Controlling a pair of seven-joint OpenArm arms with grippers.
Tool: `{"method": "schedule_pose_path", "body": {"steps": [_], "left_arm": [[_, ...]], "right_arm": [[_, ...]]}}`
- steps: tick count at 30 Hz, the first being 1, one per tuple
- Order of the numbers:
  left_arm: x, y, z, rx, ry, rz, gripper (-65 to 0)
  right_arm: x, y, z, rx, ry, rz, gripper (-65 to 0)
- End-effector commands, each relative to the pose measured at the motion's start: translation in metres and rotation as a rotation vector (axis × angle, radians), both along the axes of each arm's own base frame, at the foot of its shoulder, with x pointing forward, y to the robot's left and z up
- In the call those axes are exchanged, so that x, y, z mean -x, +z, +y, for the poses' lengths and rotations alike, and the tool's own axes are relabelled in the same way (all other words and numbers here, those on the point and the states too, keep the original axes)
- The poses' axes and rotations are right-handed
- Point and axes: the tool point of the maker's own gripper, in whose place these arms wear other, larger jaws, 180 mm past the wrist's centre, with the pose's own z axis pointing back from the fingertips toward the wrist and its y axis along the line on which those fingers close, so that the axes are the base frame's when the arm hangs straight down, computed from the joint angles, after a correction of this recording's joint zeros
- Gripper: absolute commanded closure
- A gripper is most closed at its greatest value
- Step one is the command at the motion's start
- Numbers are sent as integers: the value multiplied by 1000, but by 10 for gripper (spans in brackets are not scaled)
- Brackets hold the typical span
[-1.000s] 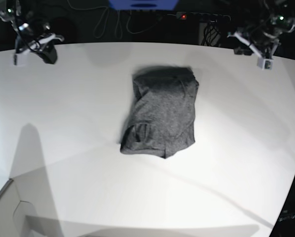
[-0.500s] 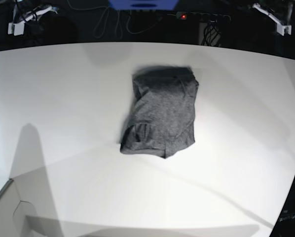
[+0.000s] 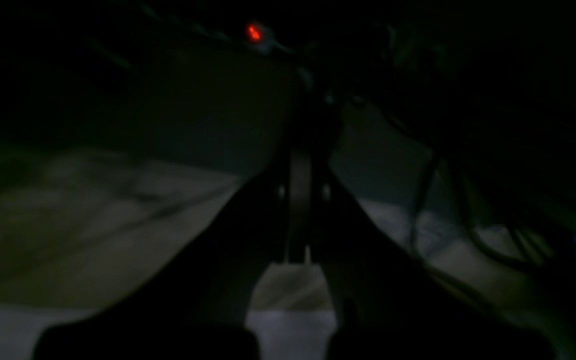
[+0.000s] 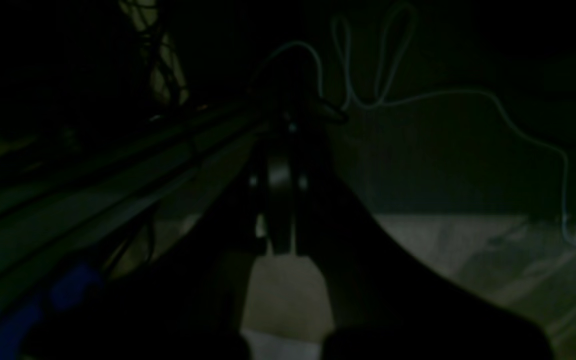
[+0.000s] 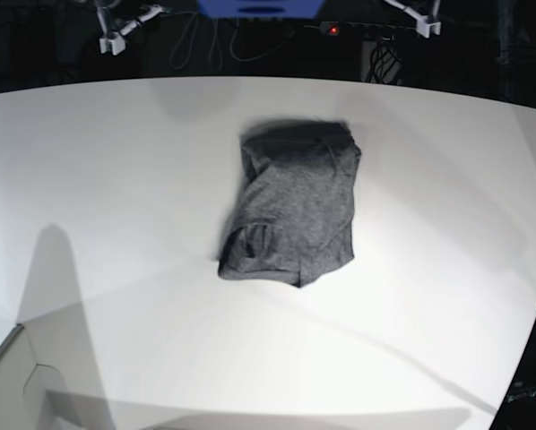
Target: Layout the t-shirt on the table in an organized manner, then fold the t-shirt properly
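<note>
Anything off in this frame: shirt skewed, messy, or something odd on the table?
Mostly tidy. The t-shirt lies folded in a compact bundle mid-table, slightly skewed, with an uneven lower edge where a fold bulges at the bottom-left. Nothing spilled or damaged shows.

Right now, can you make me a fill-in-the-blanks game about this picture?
1. The t-shirt is coloured dark ____.
2. It lies on the white ____.
3. The shirt is folded into a bundle, and ____ hand touches it.
4. Both the left hand and the right hand are ____.

Missing words: grey; table; neither; shut
</note>
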Motion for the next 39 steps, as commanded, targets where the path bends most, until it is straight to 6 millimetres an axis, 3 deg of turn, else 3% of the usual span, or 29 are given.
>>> {"method": "schedule_pose_path", "body": {"steps": [1,6,8,12,14,18,21,26,30,34,39], "left_arm": [[-8,-4,6,-29,37,-19,-1],[-35,-16,16,-189,1,-64,-1],[-40,-21,14,-247,-51,-42,-1],[-51,-24,15,-325,-121,-32,-1],[-64,-25,1,-312,-144,-50,-1],[-82,-24,-6,-308,-174,-79,-1],[-95,-23,-6,-309,-176,-97,-1],[-102,-22,-7,-307,-174,-109,-1],[-103,-22,-8,-304,-175,-114,-1],[-104,-23,-22,-283,-174,-119,-1],[-111,-22,-26,-277,-174,-129,-1]], "right_arm": [[8,-6,-1,8,0,3,0],[15,-31,30,8,-19,-45,0],[17,-37,31,41,-11,-48,0],[22,-46,10,297,65,-10,0],[18,-45,-8,446,160,-4,0],[1,-30,-53,791,336,-10,0],[-5,-19,-78,951,352,48,0],[3,-23,-77,938,327,122,0],[-1,-24,-71,930,323,113,0],[-16,-24,-73,923,313,96,0],[-14,-31,-69,842,319,91,0]]}}
